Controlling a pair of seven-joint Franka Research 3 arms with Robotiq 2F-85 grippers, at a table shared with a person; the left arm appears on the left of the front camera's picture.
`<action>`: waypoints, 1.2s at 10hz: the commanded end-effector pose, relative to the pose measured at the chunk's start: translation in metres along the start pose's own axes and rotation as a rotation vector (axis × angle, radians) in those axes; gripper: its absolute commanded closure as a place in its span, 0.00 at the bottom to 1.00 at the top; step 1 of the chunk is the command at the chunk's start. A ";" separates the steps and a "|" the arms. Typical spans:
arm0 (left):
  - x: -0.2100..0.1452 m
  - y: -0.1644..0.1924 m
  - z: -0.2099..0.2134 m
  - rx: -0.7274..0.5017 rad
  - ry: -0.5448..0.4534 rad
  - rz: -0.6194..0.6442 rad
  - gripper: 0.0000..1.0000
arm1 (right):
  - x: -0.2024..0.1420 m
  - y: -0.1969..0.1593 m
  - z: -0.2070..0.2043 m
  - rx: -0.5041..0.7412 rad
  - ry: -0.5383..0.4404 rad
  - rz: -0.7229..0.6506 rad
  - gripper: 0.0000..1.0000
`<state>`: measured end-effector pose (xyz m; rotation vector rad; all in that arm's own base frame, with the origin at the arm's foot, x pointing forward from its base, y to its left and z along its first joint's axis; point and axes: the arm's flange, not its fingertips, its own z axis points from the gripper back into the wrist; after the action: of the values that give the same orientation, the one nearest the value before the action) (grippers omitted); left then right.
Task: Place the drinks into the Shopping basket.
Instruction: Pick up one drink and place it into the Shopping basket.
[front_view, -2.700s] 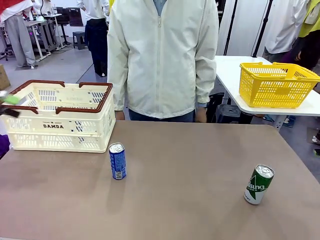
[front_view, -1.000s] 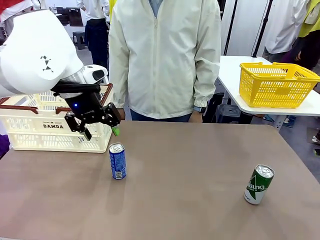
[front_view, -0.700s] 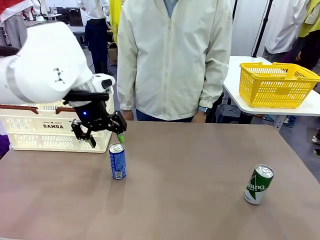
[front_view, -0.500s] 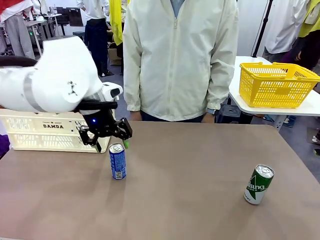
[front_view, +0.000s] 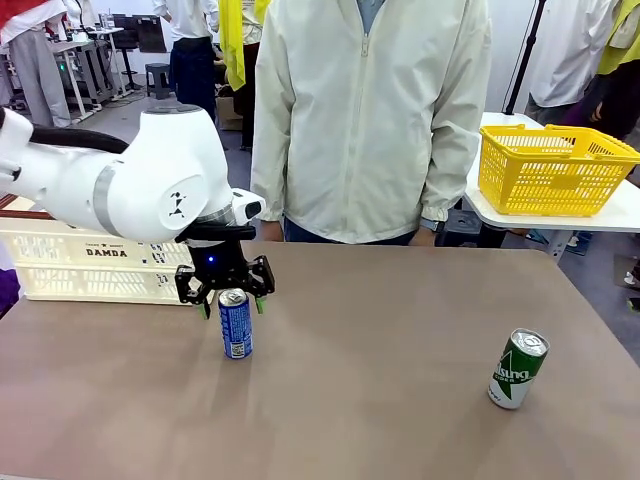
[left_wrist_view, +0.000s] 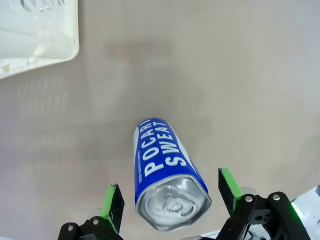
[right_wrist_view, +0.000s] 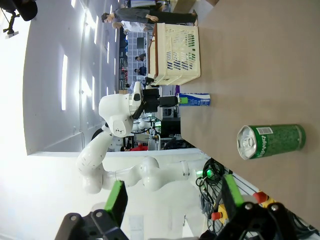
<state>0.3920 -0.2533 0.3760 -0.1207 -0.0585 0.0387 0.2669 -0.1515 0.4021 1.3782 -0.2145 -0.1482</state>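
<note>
– Across the table, seen from the front, how much room is free?
– Plenty. The brown table (front_view: 400, 430) lies bare between the blue can (front_view: 236, 325), upright at the left, and the green can (front_view: 518, 369), upright near the right edge. The Shopping basket (front_view: 90, 270) sits at the far left, just behind the blue can.
– And the left gripper (front_view: 232, 306)?
– It hangs over the blue can's silver top, jaws spread, one finger on either side.
– From the left wrist?
– White "POCARI SWEAT" lettering runs down the blue can (left_wrist_view: 162, 170). It stands between the green pads (left_wrist_view: 112, 200) with a gap on each side. The Shopping basket's corner (left_wrist_view: 35, 35) shows at top left.
– Right wrist?
– The right gripper (right_wrist_view: 174, 195) is spread wide, holding nothing. The green can (right_wrist_view: 272, 140) stands ahead on open table, well apart from the blue can (right_wrist_view: 192, 100).
</note>
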 end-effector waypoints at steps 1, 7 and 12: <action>0.008 -0.005 -0.002 0.020 -0.032 0.023 0.00 | 0.001 0.006 0.002 0.002 0.006 -0.013 0.00; 0.009 0.000 -0.007 0.023 -0.025 0.037 1.00 | 0.001 0.006 0.002 0.002 0.006 -0.013 0.00; -0.007 0.020 0.074 -0.026 -0.090 -0.023 1.00 | 0.001 0.006 0.002 0.002 0.006 -0.013 0.00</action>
<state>0.3963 -0.2430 0.4042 -0.1271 -0.1136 0.0511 0.2670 -0.1515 0.4020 1.3784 -0.2142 -0.1484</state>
